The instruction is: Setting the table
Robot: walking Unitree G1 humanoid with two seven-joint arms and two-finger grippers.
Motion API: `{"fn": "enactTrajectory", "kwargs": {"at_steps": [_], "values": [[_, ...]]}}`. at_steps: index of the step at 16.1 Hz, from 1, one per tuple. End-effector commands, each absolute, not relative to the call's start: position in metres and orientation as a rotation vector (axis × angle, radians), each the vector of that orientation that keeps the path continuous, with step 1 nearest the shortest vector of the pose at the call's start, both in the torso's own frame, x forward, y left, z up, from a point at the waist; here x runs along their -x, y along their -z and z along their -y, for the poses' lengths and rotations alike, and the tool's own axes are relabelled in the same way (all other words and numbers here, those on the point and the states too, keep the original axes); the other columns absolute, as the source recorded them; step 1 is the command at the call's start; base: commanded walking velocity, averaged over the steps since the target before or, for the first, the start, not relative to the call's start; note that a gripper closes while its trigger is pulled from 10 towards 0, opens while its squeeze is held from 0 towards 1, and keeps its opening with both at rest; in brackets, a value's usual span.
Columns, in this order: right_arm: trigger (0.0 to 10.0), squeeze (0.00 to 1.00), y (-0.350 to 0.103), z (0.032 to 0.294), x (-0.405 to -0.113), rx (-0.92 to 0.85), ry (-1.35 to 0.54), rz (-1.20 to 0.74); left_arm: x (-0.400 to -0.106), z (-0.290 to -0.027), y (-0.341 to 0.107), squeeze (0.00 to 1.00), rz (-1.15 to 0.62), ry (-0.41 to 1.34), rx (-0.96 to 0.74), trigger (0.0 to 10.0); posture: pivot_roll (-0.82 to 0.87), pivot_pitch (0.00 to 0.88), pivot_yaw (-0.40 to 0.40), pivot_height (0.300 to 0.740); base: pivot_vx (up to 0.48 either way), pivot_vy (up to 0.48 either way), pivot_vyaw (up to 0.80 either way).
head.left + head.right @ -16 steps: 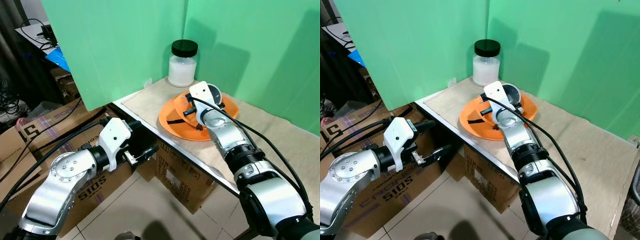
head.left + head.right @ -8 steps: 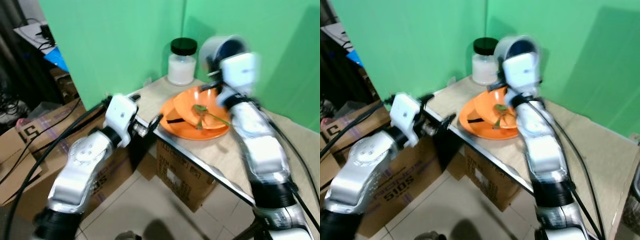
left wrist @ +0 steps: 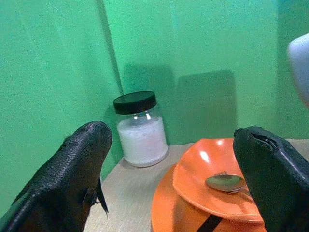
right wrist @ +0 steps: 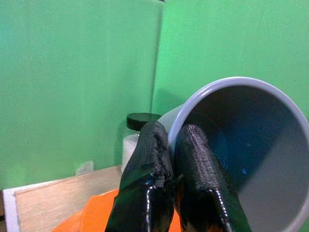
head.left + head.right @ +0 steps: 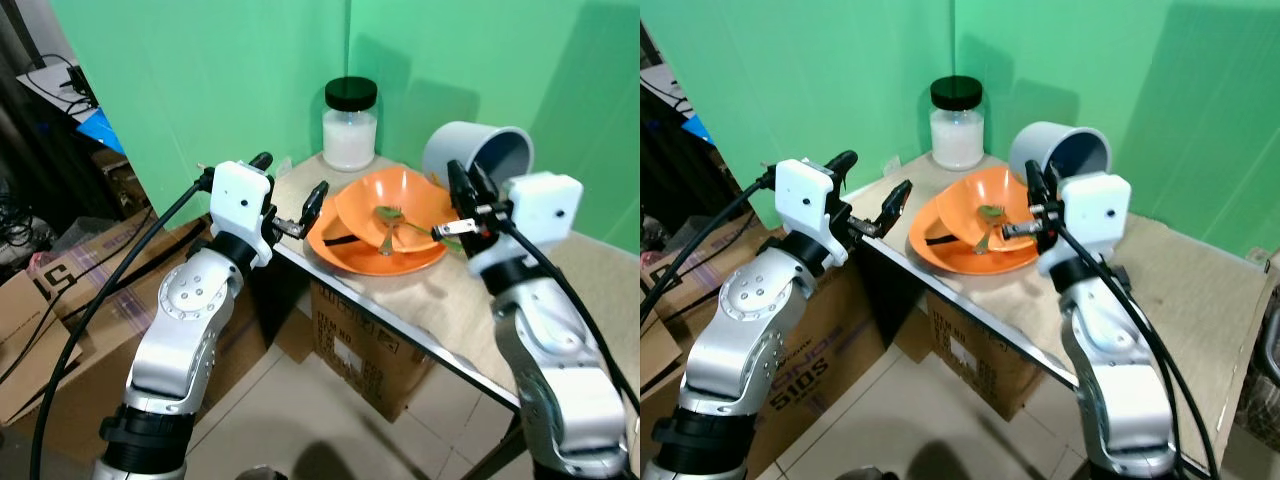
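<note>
Robot lifting a cup clear of stacked dishes at a table corner.

From the head views, the right gripper is pinching the rim of a grey cup, tipped sideways above the orange bowl and plate, apparently to set it apart. The left wrist view is showing the left gripper spread wide and holding nothing, facing the jar and spoon. In the right wrist view, 2 fingers are clamping the cup wall.

1. Looks like a lab/test setup, not a lived-in home: green backdrop panels wall off the table.
2. Cardboard boxes stacked on tile floor.
3. Loose cables & gear at far left.
</note>
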State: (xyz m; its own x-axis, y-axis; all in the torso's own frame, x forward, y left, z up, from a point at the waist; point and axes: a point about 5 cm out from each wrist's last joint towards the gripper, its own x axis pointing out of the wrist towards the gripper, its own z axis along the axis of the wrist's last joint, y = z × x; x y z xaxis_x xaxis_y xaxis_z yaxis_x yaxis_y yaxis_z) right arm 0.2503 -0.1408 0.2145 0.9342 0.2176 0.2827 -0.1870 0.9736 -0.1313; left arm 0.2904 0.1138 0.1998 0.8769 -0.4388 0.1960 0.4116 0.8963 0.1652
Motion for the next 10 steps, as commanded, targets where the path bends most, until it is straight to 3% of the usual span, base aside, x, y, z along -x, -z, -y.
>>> {"fn": "enactTrajectory", "kwargs": {"at_steps": [1,10], "values": [[10.0,0.00,-0.2169,0.1369,-0.2429,0.118,-0.230,0.309,-0.2932,-0.1202,-0.1977,0.00,0.219,0.399,-0.135,10.0,-0.03,0.000,0.076,0.740,0.000,0.000,-0.80],[10.0,0.00,-0.2164,0.1442,-0.2416,0.091,-0.183,0.288,-0.2920,-0.1283,-0.1937,0.00,0.208,0.363,-0.155,10.0,-0.01,0.000,0.046,0.740,0.000,0.000,-0.80]]}}
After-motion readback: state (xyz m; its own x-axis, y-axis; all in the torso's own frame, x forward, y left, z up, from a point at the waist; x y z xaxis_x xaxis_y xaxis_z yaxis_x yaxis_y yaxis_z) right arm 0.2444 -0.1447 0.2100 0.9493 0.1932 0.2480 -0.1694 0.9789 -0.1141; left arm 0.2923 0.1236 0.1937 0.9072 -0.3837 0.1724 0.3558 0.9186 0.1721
